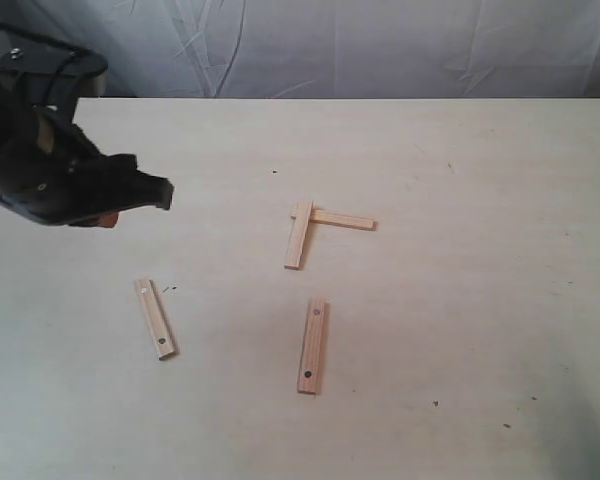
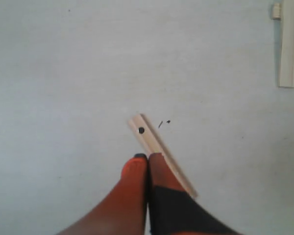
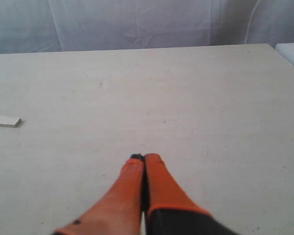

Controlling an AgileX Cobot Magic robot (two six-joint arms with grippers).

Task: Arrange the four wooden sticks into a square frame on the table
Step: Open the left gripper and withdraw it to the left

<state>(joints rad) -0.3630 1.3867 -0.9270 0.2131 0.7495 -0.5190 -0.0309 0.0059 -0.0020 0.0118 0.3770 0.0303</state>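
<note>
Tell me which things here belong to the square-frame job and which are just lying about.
Job:
L's stem stick
L's arm stick
loose left stick
loose middle stick
table

Lying about:
white backdrop cloth
small dark specks

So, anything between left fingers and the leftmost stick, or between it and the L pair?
Nothing visible. Left fingers hover shut over the leftmost stick; only bare table between it and the L pair.
</note>
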